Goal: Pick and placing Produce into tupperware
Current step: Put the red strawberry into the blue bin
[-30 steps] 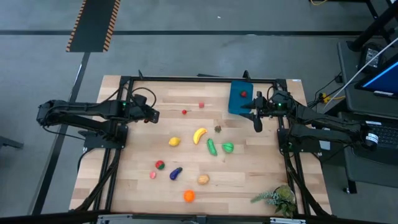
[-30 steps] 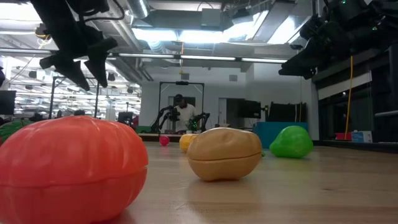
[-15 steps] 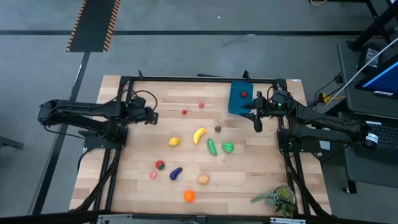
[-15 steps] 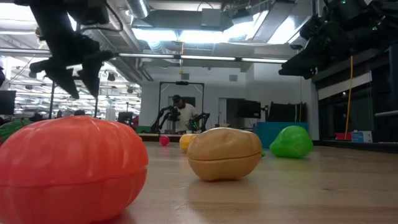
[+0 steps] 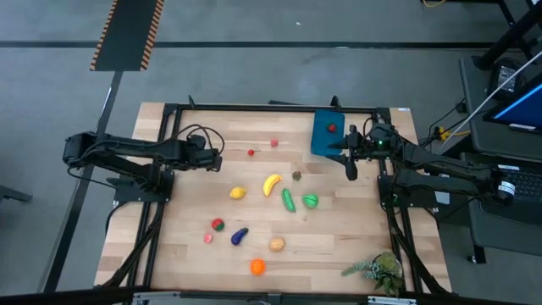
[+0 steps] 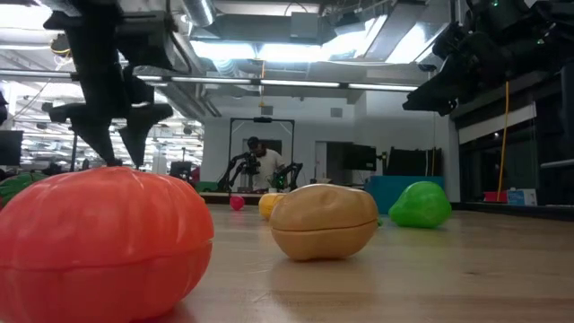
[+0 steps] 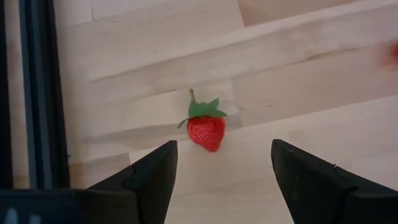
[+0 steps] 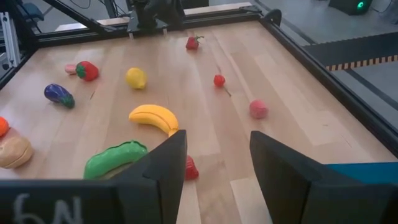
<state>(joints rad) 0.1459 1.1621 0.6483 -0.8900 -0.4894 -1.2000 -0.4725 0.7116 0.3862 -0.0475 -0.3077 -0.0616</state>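
I see strawberry (image 7: 206,129) on desk (image 5: 339,237) at left side, just ahead of left pincer (image 7: 221,177); leaf cap points away from fingers, tip toward them. Left arm stretched out low over desk, pincer apart, empty, straddling line to berry. Banana (image 5: 271,184) lies mid-desk, curved. Right pincer (image 5: 351,166) hangs beside tupperware (image 5: 326,132) at far right edge, fingers apart, empty.

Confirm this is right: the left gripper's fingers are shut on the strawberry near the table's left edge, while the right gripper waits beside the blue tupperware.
Not quite. The left gripper is open, its fingers standing apart above the strawberry, which lies free on the table, as the left wrist view shows. The right gripper does wait beside the blue tupperware.
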